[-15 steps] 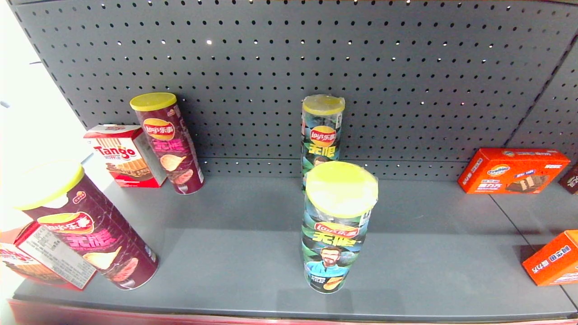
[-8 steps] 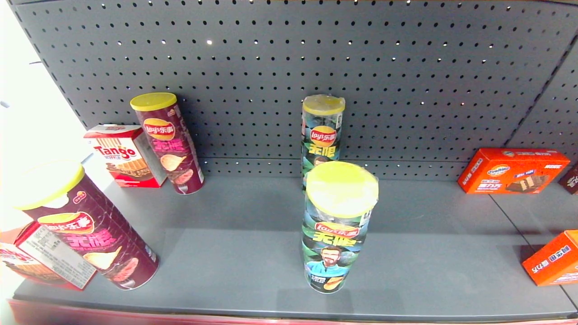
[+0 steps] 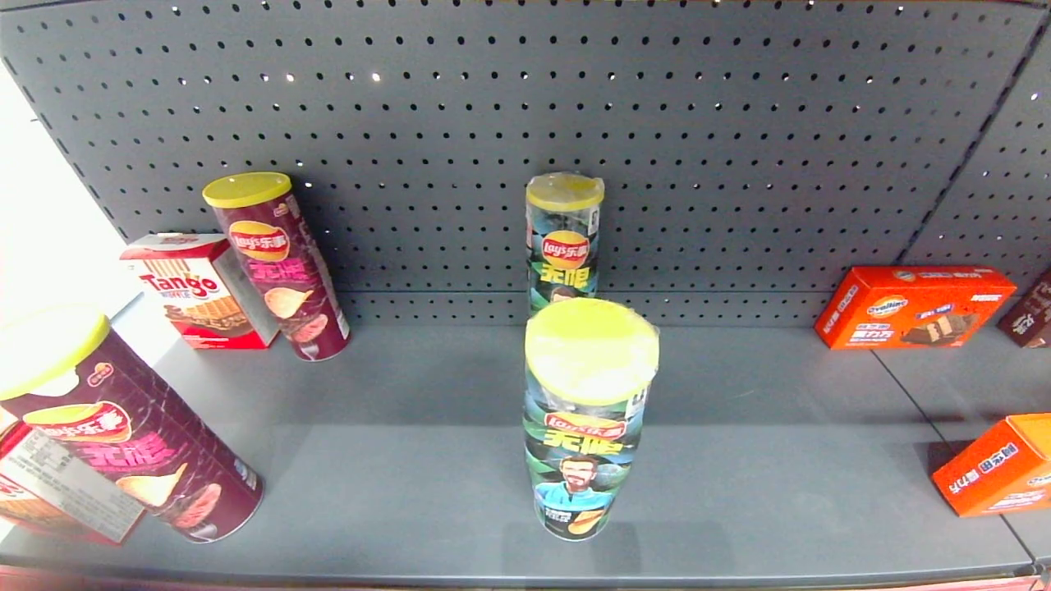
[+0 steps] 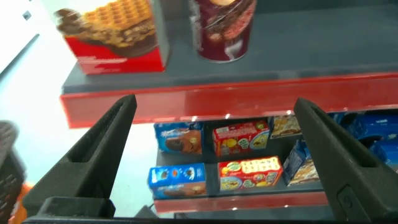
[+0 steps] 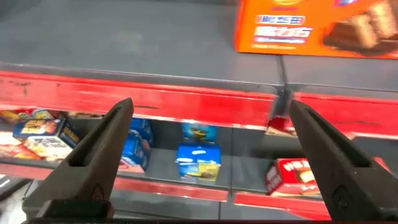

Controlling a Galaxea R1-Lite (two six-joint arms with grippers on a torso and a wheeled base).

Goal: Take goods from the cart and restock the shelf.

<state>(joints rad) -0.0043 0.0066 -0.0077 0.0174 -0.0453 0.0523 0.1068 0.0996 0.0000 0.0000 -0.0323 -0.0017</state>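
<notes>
Two green chip cans stand upright mid-shelf, one near the front (image 3: 587,419) and one by the back panel (image 3: 563,242). Two maroon chip cans stand at the left, one at the back (image 3: 275,267) and one at the front (image 3: 123,435). My left gripper (image 4: 214,104) is open and holds nothing; it is in front of the red shelf edge (image 4: 249,99), below the front maroon can (image 4: 222,31) and a wafer box (image 4: 112,34). My right gripper (image 5: 210,107) is open with nothing in it, in front of the shelf edge below an orange box (image 5: 314,28).
A red-and-white wafer box (image 3: 193,291) stands at the back left, another (image 3: 49,492) at the front left. Orange boxes lie at the right, back (image 3: 915,305) and front (image 3: 993,476). Bare shelf (image 3: 410,460) lies between the cans. A lower shelf holds small boxes (image 4: 242,168).
The whole head picture has shifted a little leftward, so the camera moved. The goods on the shelf stand as before.
</notes>
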